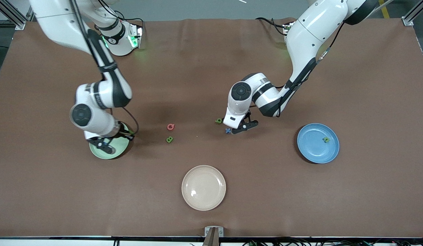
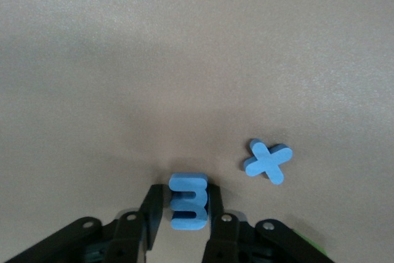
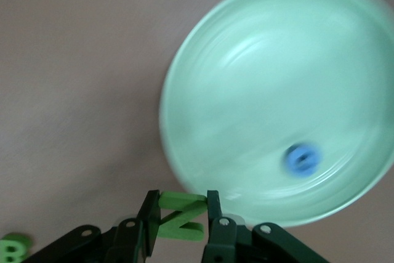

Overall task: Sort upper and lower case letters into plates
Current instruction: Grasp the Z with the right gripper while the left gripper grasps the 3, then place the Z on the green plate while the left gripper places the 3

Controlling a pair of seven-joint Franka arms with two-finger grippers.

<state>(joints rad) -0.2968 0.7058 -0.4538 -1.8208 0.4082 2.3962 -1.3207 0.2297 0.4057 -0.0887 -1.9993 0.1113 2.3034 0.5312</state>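
My left gripper (image 2: 184,190) is shut on a thick blue foam letter (image 2: 188,209), low over the table near its middle (image 1: 245,127). A blue x (image 2: 267,162) lies just beside it (image 1: 228,130), and a green letter (image 1: 218,120) lies a little farther from the front camera. My right gripper (image 3: 181,204) is shut on a green Z (image 3: 184,230) over the edge of the pale green plate (image 3: 265,72), where a small blue letter (image 3: 301,158) rests. In the front view that gripper (image 1: 105,146) covers most of the green plate (image 1: 122,149). The blue plate (image 1: 314,150) holds one green letter (image 1: 326,139).
A red letter (image 1: 171,127) and a green B (image 1: 169,139) lie on the brown table between the arms. A cream plate (image 1: 203,187) stands nearest the front camera, with nothing on it. The green B (image 3: 11,249) also shows in the right wrist view.
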